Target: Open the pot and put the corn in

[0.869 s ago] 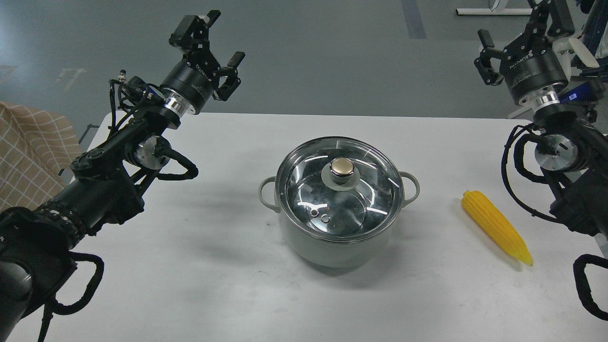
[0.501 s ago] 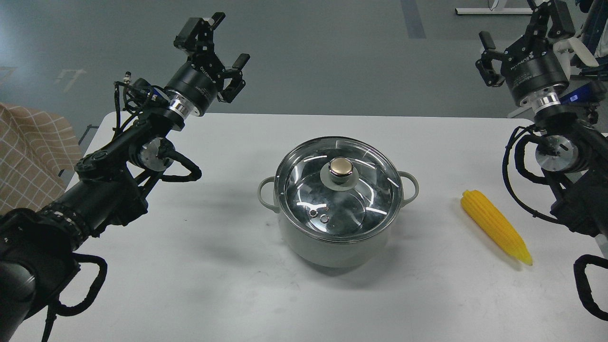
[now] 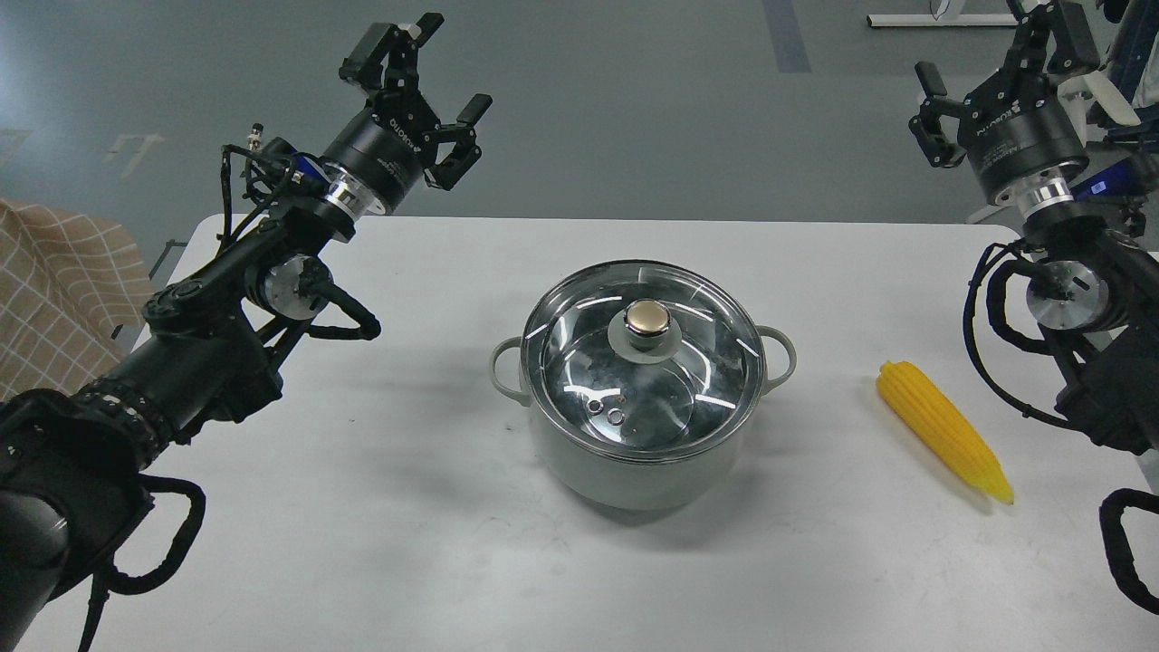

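White table, grey floor behind, lidded pot, corn

left arm: reaching in from the near left, angling up and far-right | left gripper: sitting raised at the far left, fingers spreading apart, holding nothing | right arm: rising along the right edge | right gripper: pointing up at the far right, fingers spreading apart, holding nothing

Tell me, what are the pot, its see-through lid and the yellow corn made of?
The pot looks like metal with a pale, smooth coating. The lid seems to be glass with a shiny steel rim, since reflections streak it. The corn looks like plastic: evenly bright yellow, moulded ridges.
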### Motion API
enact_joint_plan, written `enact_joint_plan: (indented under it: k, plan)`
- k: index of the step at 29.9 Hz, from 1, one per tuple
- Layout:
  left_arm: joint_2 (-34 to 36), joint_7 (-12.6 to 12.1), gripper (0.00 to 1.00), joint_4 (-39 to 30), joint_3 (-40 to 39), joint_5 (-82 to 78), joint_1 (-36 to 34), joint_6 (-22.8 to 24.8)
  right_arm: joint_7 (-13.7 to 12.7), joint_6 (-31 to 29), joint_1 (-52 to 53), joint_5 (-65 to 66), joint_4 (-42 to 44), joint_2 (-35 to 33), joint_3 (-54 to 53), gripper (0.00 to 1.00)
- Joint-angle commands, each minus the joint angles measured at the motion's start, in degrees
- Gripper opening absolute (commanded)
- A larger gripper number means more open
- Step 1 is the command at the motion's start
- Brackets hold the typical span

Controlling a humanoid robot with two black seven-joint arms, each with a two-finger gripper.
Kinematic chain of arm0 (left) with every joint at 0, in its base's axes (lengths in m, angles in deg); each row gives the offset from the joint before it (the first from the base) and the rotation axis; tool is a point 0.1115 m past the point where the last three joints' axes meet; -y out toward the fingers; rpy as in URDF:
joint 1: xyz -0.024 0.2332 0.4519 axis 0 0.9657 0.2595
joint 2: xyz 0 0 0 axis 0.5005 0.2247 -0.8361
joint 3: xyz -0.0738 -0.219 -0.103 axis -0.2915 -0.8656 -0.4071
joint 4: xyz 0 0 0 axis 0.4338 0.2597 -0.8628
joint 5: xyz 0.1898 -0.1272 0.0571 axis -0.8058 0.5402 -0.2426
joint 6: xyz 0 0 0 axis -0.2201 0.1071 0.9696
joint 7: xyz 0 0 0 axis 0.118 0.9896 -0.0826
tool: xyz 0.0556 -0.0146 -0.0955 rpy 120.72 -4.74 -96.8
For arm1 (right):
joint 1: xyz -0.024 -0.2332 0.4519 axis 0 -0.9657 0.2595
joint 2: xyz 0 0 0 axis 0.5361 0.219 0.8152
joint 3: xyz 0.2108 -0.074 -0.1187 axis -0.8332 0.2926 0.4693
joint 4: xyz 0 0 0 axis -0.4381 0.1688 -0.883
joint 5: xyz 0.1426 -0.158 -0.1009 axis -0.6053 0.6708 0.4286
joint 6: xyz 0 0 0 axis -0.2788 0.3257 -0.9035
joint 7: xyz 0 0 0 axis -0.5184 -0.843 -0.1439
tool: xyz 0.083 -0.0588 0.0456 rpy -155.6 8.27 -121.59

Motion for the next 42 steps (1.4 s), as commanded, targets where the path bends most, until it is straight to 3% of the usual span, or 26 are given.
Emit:
enact_joint_plan:
  k: [1, 27, 30, 36, 41, 42]
  plan:
    - [-0.1, 0.2, 0.98, 0.0, 0.0, 0.0, -0.7, 0.1, 0.0, -1.9, -0.8, 0.1, -0.1, 0.0, 0.1, 1.00]
    - [0.0, 0.3, 0.98, -0.5, 0.5, -0.1, -2.7, 0.1, 0.0, -1.9, -0.8, 0.6, -0.1, -0.1, 0.2, 1.00]
    - [0.6, 2.0, 0.98, -0.9, 1.0, -1.0, -4.2, 0.1, 0.0, -1.9, -0.8, 0.6, -0.1, -0.3, 0.2, 1.00]
    - [5.9, 2.5, 0.98, -9.3, 1.7, -15.2, -10.0, 0.1, 0.0, -1.9, -0.8, 0.6, -0.2, -1.7, 0.2, 1.00]
    - [10.8, 2.5, 0.98, -27.5, 1.7, -37.9, -11.9, 0.1, 0.0, -1.7, -1.0, 0.7, -0.1, -2.7, 0.2, 1.00]
    - [10.8, 2.5, 0.98, -27.5, 1.7, -38.0, -11.9, 0.1, 0.0, -1.7, -1.0, 0.7, -0.1, -2.7, 0.2, 1.00]
